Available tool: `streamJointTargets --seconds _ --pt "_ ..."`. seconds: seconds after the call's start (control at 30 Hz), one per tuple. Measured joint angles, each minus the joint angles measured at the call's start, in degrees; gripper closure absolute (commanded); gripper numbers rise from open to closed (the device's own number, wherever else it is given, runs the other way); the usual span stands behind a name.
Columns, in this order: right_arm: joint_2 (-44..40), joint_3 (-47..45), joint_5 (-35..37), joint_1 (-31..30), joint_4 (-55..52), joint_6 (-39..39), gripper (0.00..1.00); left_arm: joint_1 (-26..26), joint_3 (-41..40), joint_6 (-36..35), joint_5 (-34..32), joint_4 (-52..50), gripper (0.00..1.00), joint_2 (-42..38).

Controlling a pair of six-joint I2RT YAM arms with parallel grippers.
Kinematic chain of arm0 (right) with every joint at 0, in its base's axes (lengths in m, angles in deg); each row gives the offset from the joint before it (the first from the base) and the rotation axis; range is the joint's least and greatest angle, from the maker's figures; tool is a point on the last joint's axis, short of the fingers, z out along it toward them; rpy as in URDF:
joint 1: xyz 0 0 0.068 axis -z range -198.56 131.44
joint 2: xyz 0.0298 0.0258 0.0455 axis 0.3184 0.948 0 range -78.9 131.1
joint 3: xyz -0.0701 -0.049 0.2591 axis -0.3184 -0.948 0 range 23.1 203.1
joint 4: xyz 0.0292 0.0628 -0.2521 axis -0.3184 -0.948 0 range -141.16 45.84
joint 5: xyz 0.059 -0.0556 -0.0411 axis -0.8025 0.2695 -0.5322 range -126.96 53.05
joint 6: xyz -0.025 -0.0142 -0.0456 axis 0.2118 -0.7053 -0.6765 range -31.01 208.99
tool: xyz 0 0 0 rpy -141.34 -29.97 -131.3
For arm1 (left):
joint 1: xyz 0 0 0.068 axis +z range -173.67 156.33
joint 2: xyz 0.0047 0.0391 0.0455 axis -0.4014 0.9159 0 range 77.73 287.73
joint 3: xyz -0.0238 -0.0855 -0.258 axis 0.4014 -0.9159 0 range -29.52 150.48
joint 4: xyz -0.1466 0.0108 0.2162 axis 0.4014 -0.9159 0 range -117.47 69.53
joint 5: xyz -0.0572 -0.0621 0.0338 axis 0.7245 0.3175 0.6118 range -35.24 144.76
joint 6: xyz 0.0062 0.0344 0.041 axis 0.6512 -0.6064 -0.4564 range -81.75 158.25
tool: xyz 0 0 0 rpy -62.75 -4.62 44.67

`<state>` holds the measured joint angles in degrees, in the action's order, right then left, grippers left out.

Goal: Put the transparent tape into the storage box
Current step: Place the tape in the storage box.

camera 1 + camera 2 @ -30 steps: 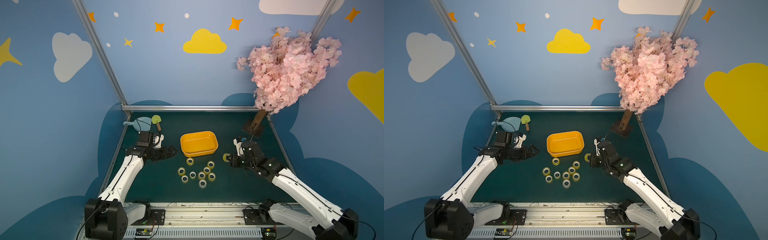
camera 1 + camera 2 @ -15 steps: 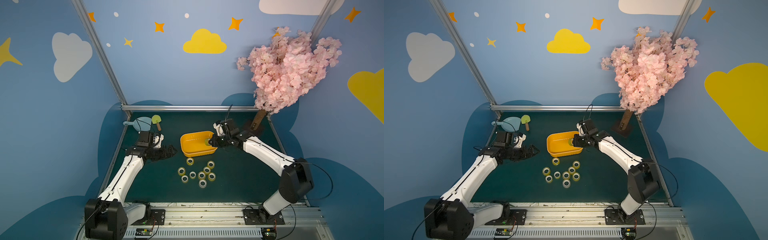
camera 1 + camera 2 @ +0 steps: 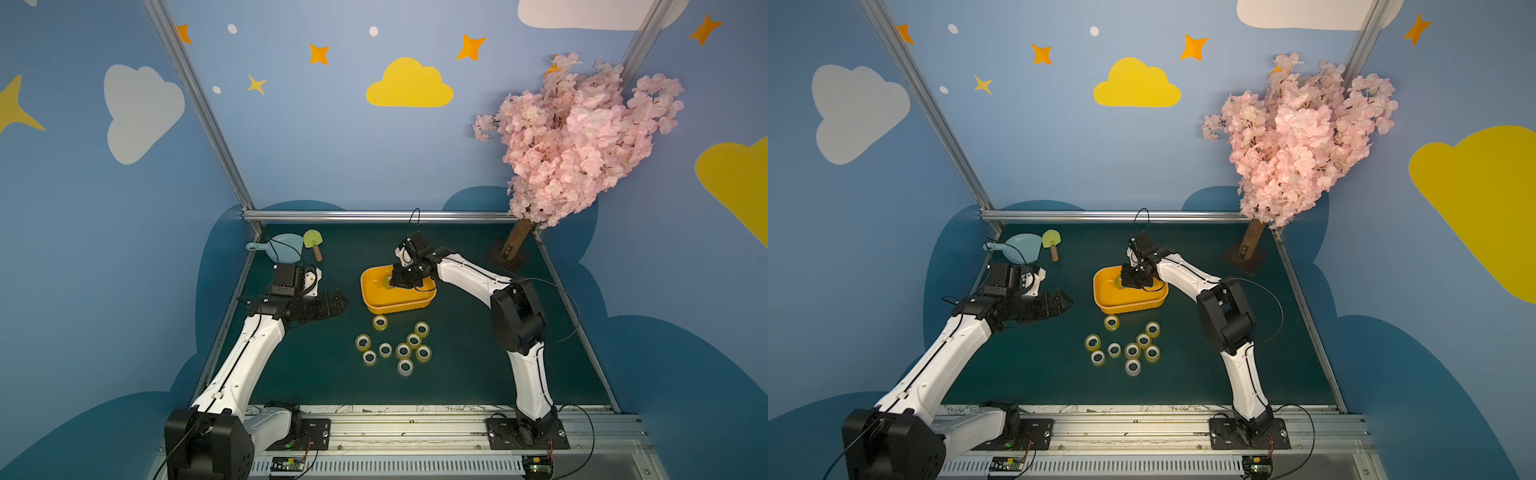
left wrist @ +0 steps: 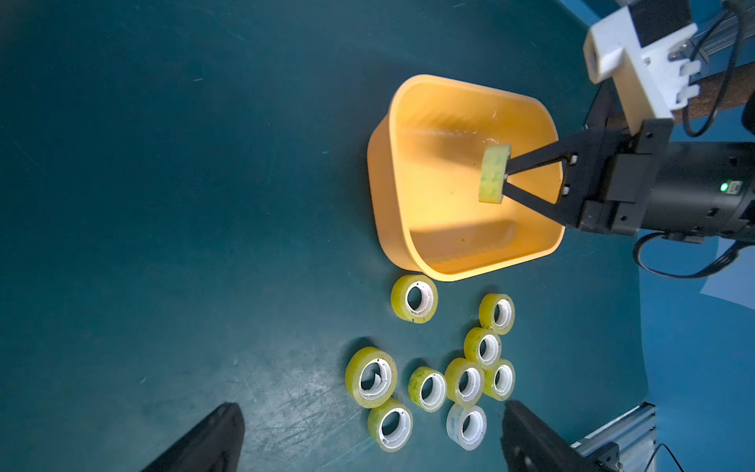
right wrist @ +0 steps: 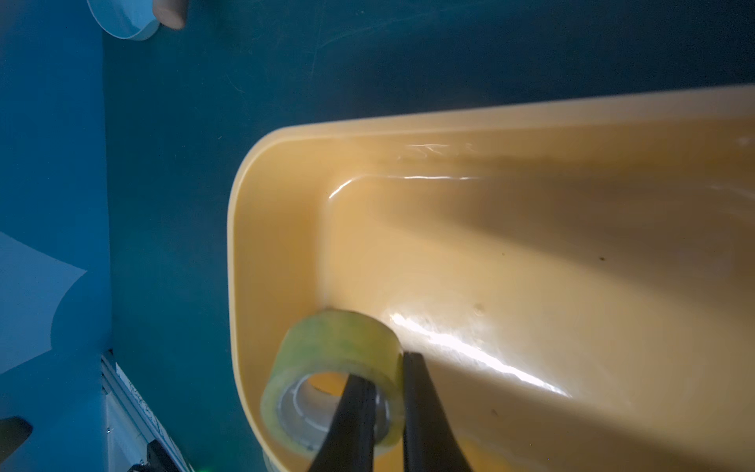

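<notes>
The storage box [image 3: 395, 305] [image 3: 1125, 305] is an orange-yellow tub in the middle of the green mat. My right gripper [image 3: 392, 282] [image 3: 1123, 282] reaches down into it from the right side. It is shut on a roll of transparent tape [image 4: 494, 173] [image 5: 335, 339], one finger through the core and one outside, just above the box floor near the middle. Nothing else lies in the box [image 4: 384, 196] [image 5: 235, 245]. Several more tape rolls [image 3: 403, 351] [image 3: 1132, 351] [image 4: 465, 380] lie on the mat in front of the box. My left gripper [image 3: 338, 301] [image 4: 371, 408] hovers open left of the box, holding nothing.
A pale blue dustpan [image 3: 284, 247] and a green-headed brush [image 3: 312, 241] lie at the back left corner. A pink blossom tree [image 3: 573, 137] stands on a dark base [image 3: 509, 253] at the back right. Metal rails edge the mat.
My right arm carried the tape roll from the right side of the mat to the box and lowered it inside. The left arm has moved slightly to the left.
</notes>
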<state>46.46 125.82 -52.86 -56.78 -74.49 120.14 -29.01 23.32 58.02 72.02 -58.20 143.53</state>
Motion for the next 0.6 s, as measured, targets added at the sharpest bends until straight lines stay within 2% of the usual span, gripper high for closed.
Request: streamJointTargets --seconds 0.27,0.6 --pt "7.98 7.69 2.05 -1.09 -2.23 2.36 1.0 0.09 0.0 -0.07 -0.35 0.0 0.0 -0.31" --pt "12.52 12.59 2.75 -1.33 -3.06 4.94 1.0 0.09 0.0 -0.07 0.09 0.02 0.0 -0.31"
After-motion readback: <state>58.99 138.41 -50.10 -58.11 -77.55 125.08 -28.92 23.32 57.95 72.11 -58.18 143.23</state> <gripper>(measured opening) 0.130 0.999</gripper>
